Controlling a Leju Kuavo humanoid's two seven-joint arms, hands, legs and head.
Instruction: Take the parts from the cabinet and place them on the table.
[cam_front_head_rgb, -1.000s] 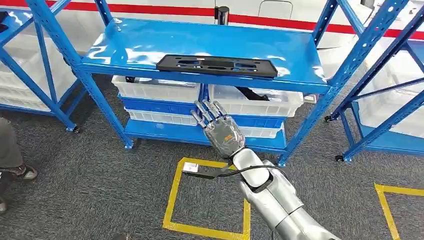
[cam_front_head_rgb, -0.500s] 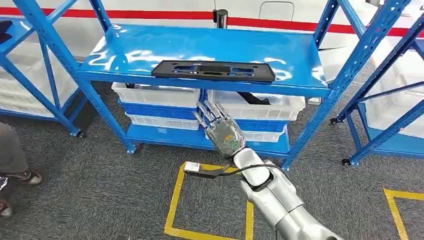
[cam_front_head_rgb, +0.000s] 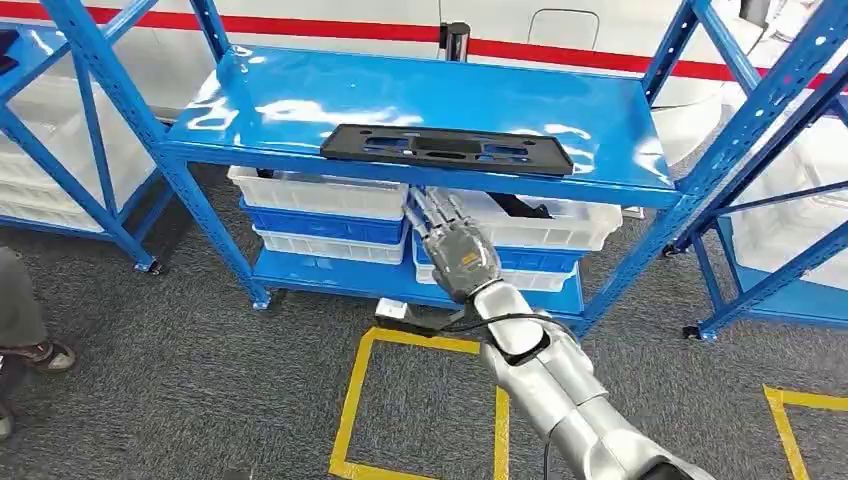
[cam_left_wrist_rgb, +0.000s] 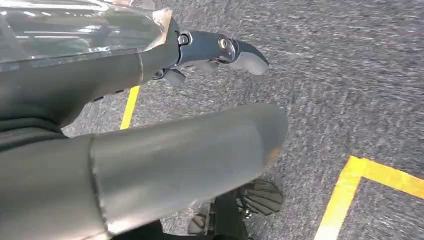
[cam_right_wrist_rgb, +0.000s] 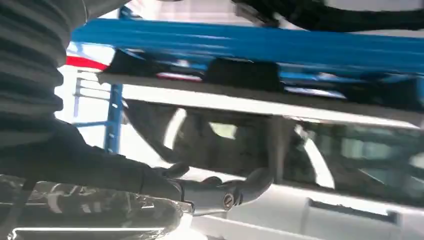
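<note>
We see a long black part (cam_front_head_rgb: 447, 149) lying flat on the top shelf of the blue rack (cam_front_head_rgb: 300, 85), close to the front edge. Nothing touches it.

Our right hand (cam_front_head_rgb: 455, 252) is raised in front of the rack, just below the front edge of that shelf and under the black part. Its fingers (cam_front_head_rgb: 428, 208) are stretched out and a little apart, pointing up at the shelf. It holds nothing. In the right wrist view the fingers (cam_right_wrist_rgb: 240, 190) show against the white vehicle behind the rack, with the blue shelf edge (cam_right_wrist_rgb: 250, 42) close by.

Under the top shelf sit white bins (cam_front_head_rgb: 320, 190) stacked on a blue one. A dark thing lies in the right-hand bin (cam_front_head_rgb: 560, 215), but we cannot tell what it is.

Our left hand (cam_left_wrist_rgb: 215, 52) hangs over the grey floor (cam_left_wrist_rgb: 350, 75), near a yellow tape line (cam_left_wrist_rgb: 360, 185). It holds nothing, and its fingers look loose.

A yellow tape square (cam_front_head_rgb: 420, 410) is on the floor in front of the rack. A person's shoe (cam_front_head_rgb: 45, 355) shows at the left edge.
</note>
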